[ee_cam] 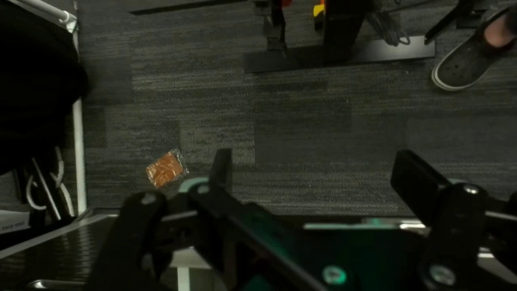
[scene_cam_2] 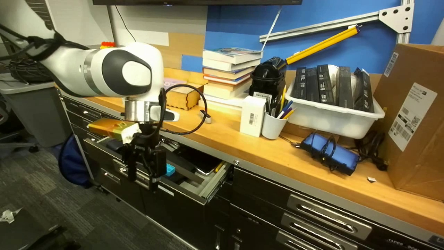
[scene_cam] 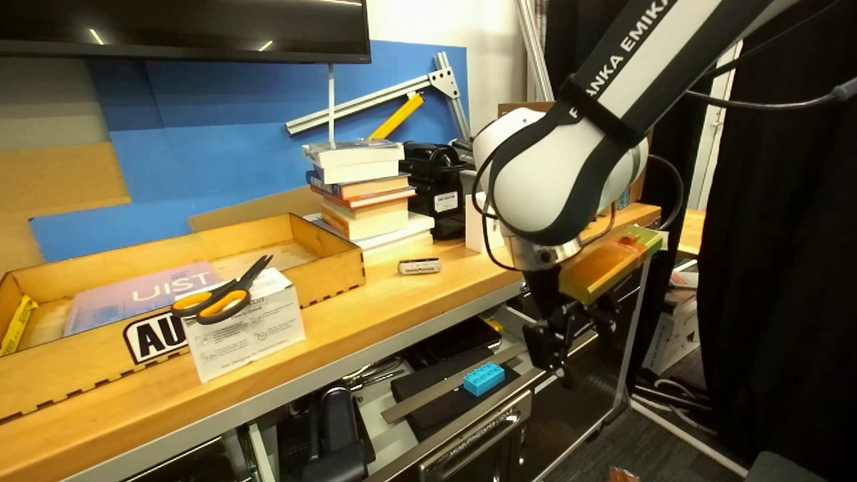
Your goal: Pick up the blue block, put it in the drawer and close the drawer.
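The blue block is a small cyan studded brick. It lies inside the open drawer, on a dark item near the front wall. It is partly hidden behind the gripper in an exterior view. The drawer is pulled out from under the bench; its front also shows in an exterior view. My gripper points down near the drawer's front edge, apart from the block, and also shows in an exterior view. In the wrist view, the gripper is open with nothing between its fingers; the block is out of view there.
The wooden bench top overhangs the drawer. It bears a wooden tray, a white box with scissors, stacked books and a white bin. Tools lie in the drawer. An orange packet lies on the floor.
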Available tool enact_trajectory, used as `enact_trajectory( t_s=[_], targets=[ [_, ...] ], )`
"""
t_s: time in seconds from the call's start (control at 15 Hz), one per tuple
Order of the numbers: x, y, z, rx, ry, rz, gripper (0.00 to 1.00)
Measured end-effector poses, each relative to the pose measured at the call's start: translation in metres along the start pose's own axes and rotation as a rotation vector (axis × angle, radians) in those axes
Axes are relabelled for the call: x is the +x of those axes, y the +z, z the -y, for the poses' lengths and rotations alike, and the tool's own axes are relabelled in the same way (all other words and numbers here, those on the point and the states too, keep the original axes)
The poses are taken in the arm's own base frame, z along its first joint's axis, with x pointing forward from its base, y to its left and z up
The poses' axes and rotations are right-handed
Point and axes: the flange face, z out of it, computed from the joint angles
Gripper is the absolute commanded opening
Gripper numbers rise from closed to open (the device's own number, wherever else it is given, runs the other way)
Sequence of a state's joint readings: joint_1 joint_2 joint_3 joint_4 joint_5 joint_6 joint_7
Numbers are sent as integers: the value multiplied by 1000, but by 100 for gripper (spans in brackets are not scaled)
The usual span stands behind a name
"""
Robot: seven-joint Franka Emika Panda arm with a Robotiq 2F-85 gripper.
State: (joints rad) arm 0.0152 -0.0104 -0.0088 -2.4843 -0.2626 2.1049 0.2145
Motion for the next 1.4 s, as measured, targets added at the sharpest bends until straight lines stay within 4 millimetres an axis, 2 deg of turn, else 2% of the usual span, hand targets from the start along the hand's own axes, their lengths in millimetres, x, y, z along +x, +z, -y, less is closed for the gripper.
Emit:
enact_trajectory(
  t_s=[0.2, 0.4, 0.67, 0.87, 1.0, 1.4],
  targets=[
    [-1, 26, 15, -84, -6, 33, 100],
    [6, 45, 38, -158, 13, 16, 100],
    [25, 58, 69, -235, 100, -65, 100],
    [45, 57, 87, -284, 168, -118, 100],
    [63, 50, 97, -288, 219, -157, 100],
    [128, 6, 132, -272, 320, -298, 100]
  ],
)
